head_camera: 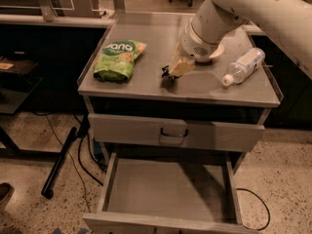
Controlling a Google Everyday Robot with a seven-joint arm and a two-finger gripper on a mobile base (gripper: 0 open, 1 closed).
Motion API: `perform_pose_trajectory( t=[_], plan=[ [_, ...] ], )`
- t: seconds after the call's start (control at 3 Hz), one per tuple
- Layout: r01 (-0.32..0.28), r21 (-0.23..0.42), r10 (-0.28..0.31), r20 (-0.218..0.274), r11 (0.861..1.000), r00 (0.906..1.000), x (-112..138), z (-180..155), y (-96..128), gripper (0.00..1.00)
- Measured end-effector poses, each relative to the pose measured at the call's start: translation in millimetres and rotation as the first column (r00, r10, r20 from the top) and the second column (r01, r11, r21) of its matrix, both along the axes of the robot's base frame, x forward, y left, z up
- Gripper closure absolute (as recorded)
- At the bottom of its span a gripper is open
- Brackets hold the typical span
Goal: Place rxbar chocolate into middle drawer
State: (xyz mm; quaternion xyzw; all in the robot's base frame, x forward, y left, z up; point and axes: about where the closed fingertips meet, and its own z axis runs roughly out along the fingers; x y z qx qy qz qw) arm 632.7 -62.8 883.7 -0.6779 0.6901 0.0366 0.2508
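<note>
The grey metal cabinet (pixel 146 84) carries everything on its top. Below it, the wide shallow grey middle drawer (pixel 168 189) stands pulled out with a bare floor, under a closed grey drawer front (pixel 126 130). The white robot arm (pixel 229 9) reaches down over the top, between a green crinkled snack bag (pixel 118 60) and a clear plastic bottle (pixel 243 66). Its gripper (pixel 171 71) sits at the small dark-wrapped rxbar chocolate (pixel 165 72), low over the cabinet top. I cannot tell whether the grip has closed. This looks like the pick-up step. Next comes the rest of the lift, then a carry forward and down to the drawer.
</note>
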Motion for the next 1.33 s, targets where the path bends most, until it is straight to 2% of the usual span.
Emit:
perform_pose_trajectory(
  t=[0.33,0.67,1.0,1.33],
  plan=[
    [0.028,0.04,-0.027,-0.037,0.999,0.999,-67,19,-1,1.0],
    [0.028,0.04,-0.027,-0.037,0.999,0.999,-67,19,-1,1.0],
    [0.049,0.049,-0.044,-0.097,0.998,0.9943,-101,13,-2,1.0],
    [0.088,0.074,-0.074,-0.172,0.993,0.9824,-149,1,0,1.0]
  ],
)
